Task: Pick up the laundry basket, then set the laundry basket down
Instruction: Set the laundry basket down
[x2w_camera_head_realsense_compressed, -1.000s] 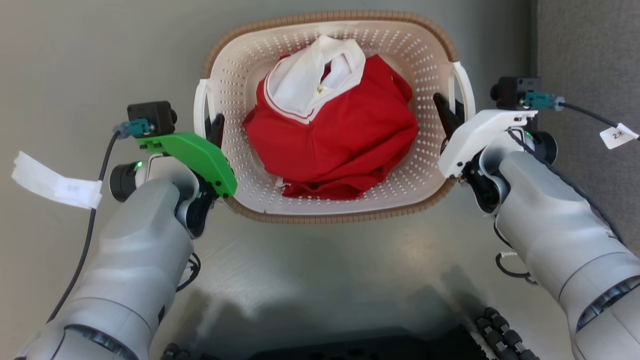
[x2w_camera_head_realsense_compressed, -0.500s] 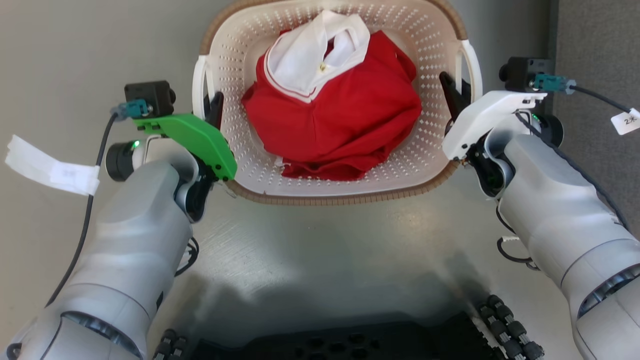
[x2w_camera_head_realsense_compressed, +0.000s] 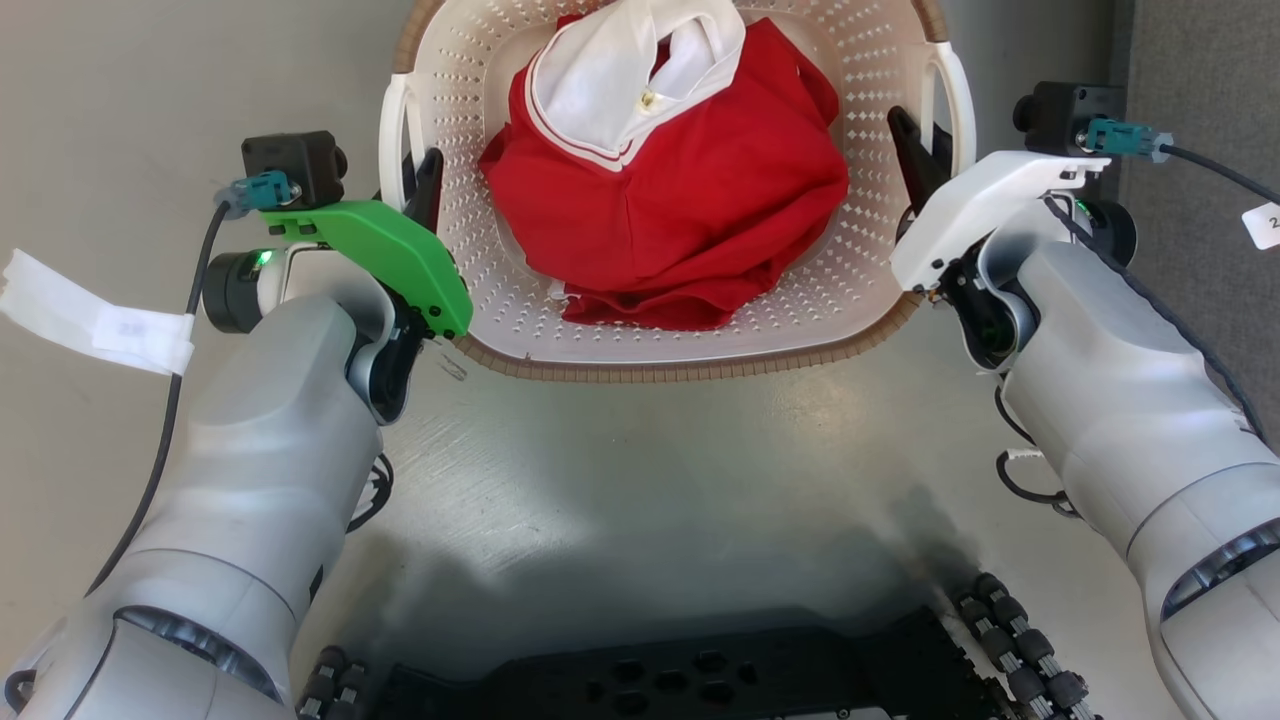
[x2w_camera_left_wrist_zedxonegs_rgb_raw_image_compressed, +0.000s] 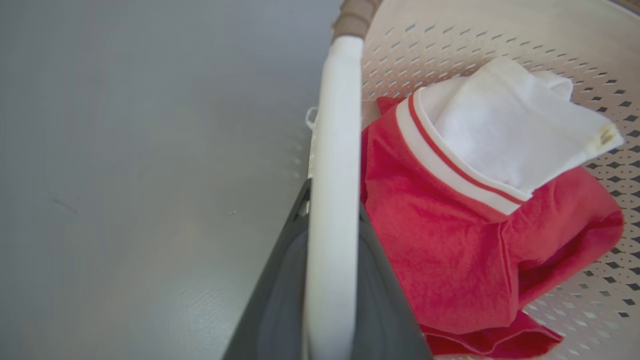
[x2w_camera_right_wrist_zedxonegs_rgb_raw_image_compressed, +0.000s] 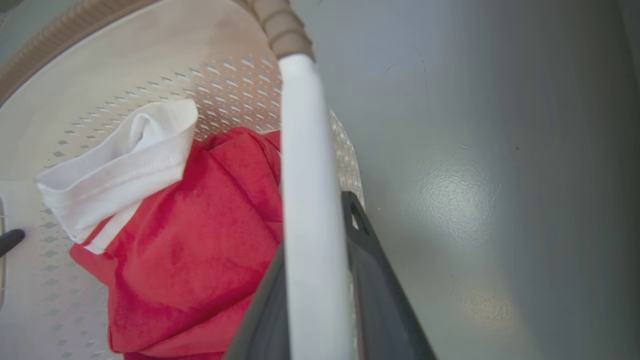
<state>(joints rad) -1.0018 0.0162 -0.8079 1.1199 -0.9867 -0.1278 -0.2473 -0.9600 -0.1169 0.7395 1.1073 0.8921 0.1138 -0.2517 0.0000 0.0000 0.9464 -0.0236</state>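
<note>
The laundry basket (x2w_camera_head_realsense_compressed: 640, 362), cream with perforated sides and a brown woven-look rim, stands on the floor between my two arms, its far end cut off by the top edge of the head view. Inside lies a red shirt with a white collar (x2w_camera_head_realsense_compressed: 680, 210). My left gripper (x2w_camera_head_realsense_compressed: 415, 190) is shut on the left white handle (x2w_camera_left_wrist_zedxonegs_rgb_raw_image_compressed: 332, 150), one dark finger on each side of it. My right gripper (x2w_camera_head_realsense_compressed: 915, 150) is likewise shut on the right white handle (x2w_camera_right_wrist_zedxonegs_rgb_raw_image_compressed: 305, 150). The floor shows beside the basket in both wrist views.
Smooth grey floor (x2w_camera_head_realsense_compressed: 650, 480) lies under and around the basket. A darker carpet strip (x2w_camera_head_realsense_compressed: 1200, 80) runs along the right. My black wheeled base (x2w_camera_head_realsense_compressed: 700, 680) fills the bottom edge. White paper tags (x2w_camera_head_realsense_compressed: 100, 325) hang from the wrist cables.
The basket, still held by both handles, has moved up the head view with both arms and looks larger. More of my black base shows at the bottom.
</note>
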